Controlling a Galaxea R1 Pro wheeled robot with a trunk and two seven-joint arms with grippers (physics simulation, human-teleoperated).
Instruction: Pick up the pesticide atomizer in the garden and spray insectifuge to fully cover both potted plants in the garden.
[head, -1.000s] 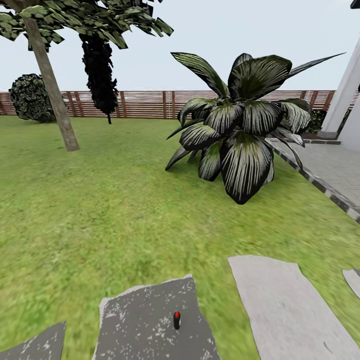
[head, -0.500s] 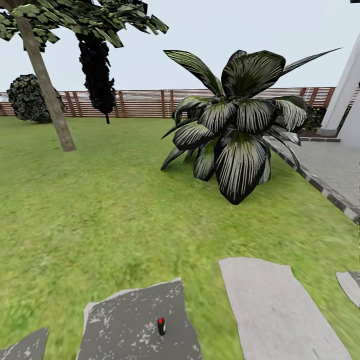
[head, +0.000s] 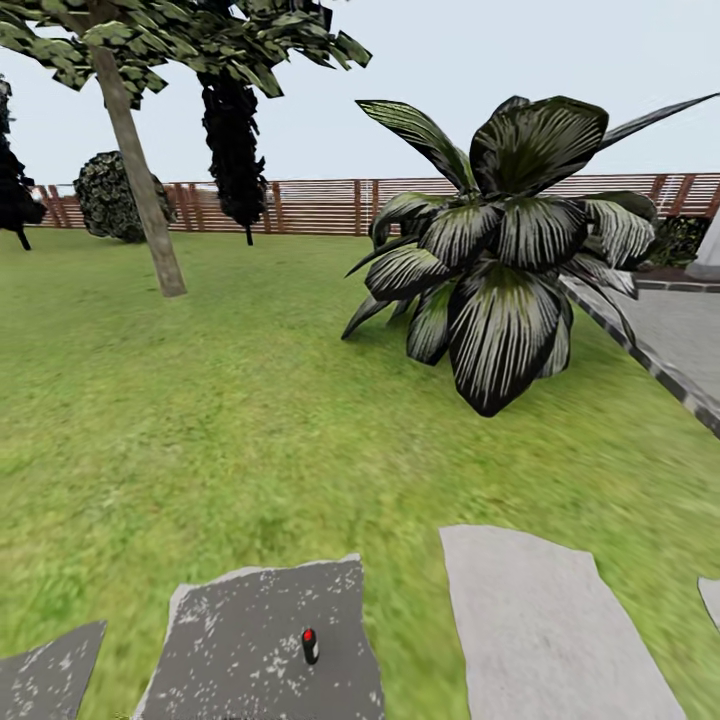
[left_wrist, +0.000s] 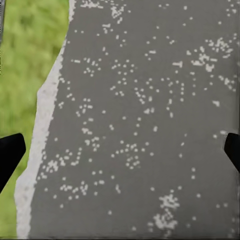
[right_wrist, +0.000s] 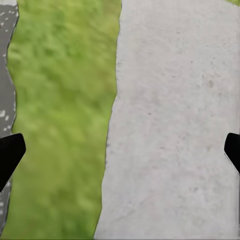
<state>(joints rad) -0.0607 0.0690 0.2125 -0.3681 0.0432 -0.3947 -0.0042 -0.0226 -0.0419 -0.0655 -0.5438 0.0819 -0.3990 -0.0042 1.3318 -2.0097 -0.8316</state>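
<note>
Standing upright on the dark slab (head: 260, 640), atomizer (head: 310, 646) looks light, rigid, tippy; grab mid-body, below the red cap. Both grippers (left_wrist: 120, 150) (right_wrist: 120, 150) spread wide, nothing held.

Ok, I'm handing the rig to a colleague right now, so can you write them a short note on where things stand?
Left gripper: open, nothing between the fingers, hanging over the dark speckled stone slab.
Right gripper: open, nothing between the fingers, hanging over the seam between a strip of lawn and the pale stone slab.
Pesticide atomizer: standing upright on the dark speckled slab, just ahead of the robot, not grasped.
Done: the robot is close to the atomizer.
Left: grasp the atomizer, find both potted plants, spray each until covered. The big striped-leaf bush ahead is not a target.
</note>
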